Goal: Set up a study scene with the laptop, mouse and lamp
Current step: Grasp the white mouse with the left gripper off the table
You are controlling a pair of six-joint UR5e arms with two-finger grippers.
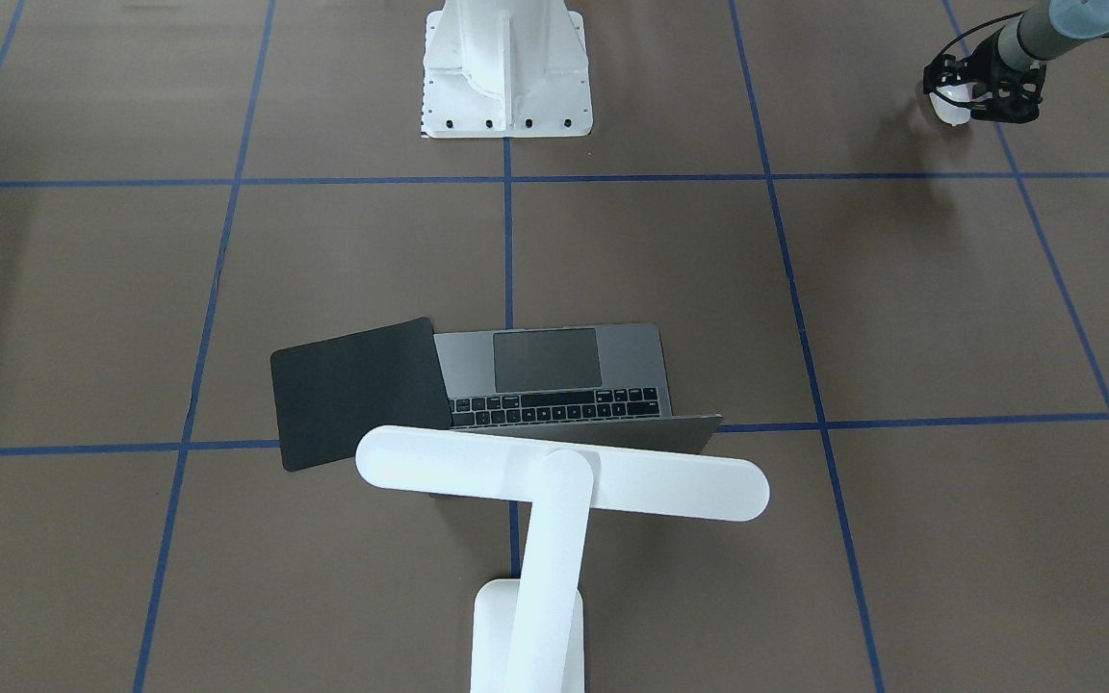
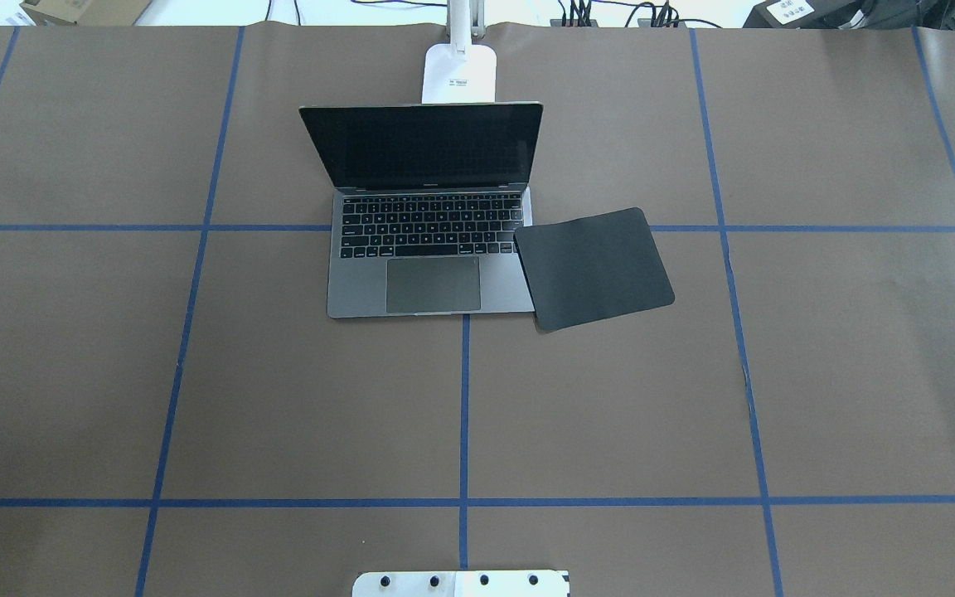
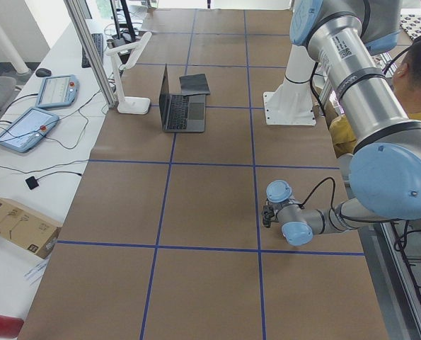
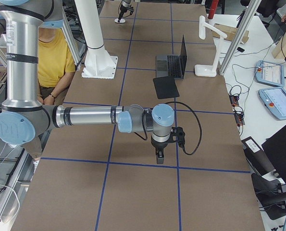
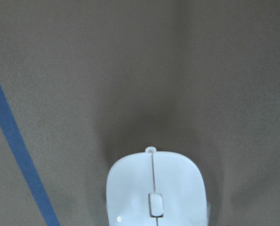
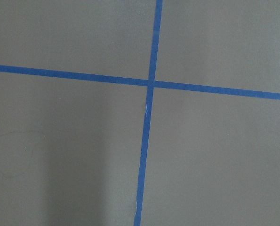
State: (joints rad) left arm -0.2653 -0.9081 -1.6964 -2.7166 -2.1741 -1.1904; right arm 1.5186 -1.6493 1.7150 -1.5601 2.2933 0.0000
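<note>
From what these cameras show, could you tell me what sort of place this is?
Most likely a robotics lab: a paper-covered table gridded with blue tape, a bolted robot pedestal, and teach pendants on a side bench.

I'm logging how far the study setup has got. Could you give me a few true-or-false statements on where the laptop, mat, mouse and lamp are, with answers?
1. The laptop is open. True.
2. The mat lies clear of the laptop. False: its edge overlaps the laptop's side.
3. The mouse sits on the mat. False: it is far off, at the left gripper.
4. The lamp has its base behind the laptop's screen. True.
5. The right gripper is over the laptop. False: it is over bare table, well away from it.
</note>
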